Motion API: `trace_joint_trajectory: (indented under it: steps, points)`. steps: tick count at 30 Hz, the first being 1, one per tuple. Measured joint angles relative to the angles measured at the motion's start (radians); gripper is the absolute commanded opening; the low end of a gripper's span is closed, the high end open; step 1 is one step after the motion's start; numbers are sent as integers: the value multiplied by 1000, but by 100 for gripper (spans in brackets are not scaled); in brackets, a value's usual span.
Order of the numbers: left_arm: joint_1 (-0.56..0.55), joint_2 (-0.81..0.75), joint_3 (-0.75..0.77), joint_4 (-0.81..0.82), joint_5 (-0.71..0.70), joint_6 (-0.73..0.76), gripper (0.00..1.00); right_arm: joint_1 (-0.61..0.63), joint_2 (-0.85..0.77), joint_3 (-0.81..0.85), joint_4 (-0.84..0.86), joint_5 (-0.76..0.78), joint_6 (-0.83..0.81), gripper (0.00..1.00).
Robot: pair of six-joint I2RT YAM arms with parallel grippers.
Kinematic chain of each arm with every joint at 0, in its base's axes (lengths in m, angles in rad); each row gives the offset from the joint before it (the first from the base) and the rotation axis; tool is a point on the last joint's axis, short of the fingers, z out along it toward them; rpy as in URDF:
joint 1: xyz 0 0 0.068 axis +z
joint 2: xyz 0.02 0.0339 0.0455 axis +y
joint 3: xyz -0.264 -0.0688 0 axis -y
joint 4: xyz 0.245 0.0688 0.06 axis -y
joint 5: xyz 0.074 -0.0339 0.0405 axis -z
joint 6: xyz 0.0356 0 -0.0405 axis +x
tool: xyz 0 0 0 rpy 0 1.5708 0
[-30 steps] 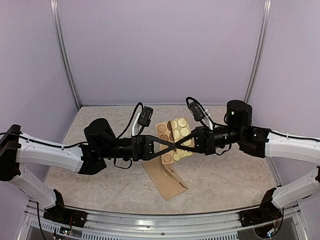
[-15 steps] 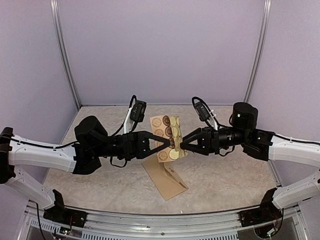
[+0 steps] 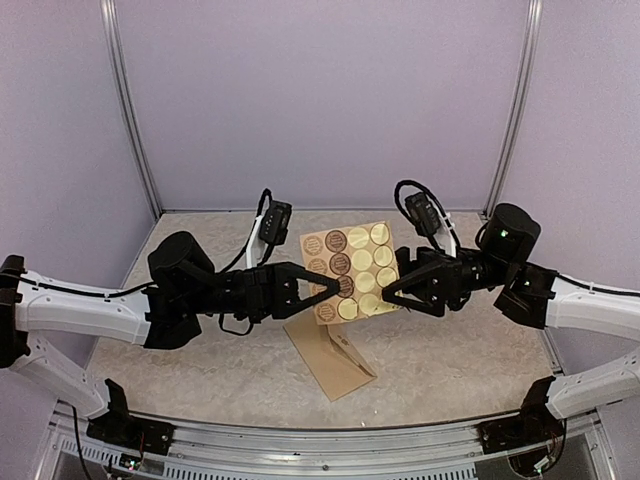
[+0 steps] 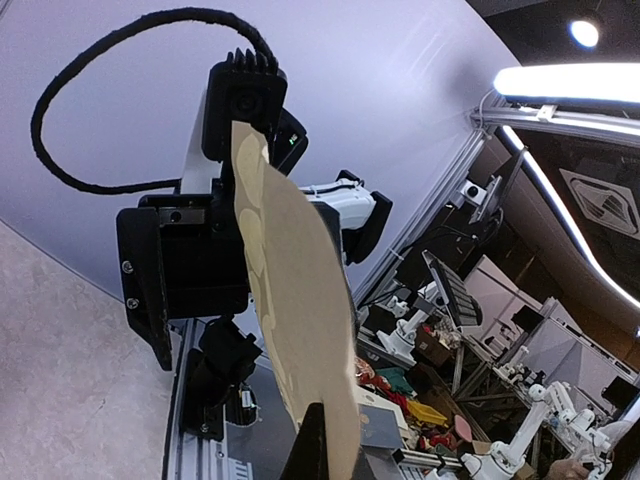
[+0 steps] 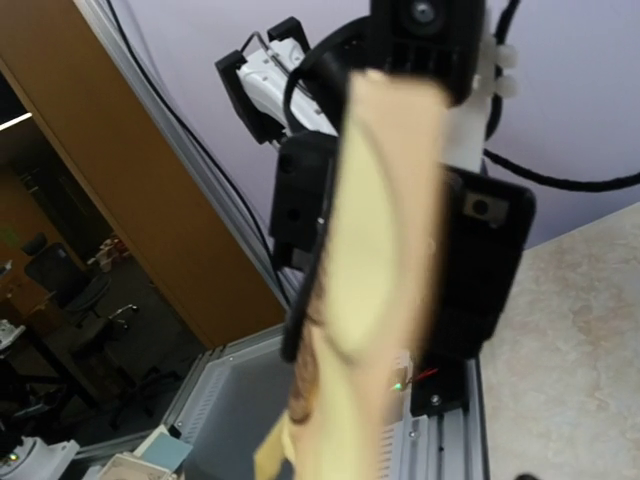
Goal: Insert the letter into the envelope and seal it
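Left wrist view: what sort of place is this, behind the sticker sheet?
Probably a robotics lab: other white robot arms, an aluminium frame rail and a ceiling strip light.

White arms (image 3: pixel 90 305), black joints (image 3: pixel 185 265), perhaps LEDs (image 3: pixel 487 232)

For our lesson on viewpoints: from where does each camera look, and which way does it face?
Top external: above and behind, facing down at the table; left arm and right arm show.
Left wrist: along the left tool toward the sticker card, edge-on; right arm beyond.
Right wrist: faces the opposite way; left arm beyond.
Shared: the sticker card.
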Motion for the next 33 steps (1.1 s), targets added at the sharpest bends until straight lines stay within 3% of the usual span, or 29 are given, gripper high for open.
trace_joint_trajectory:
  steps: [4,11,16,33]
  points:
    - [-4,0,0,-16,0,6,0,15,21,11,14,0,3,62]
    - [-10,0,0,-30,0,9,0,37,64,31,39,2,15,21]
    - [-10,0,0,-31,-1,10,0,41,68,35,56,0,21,1]
    - [-10,14,6,-34,-32,23,0,50,74,34,145,-46,47,0]
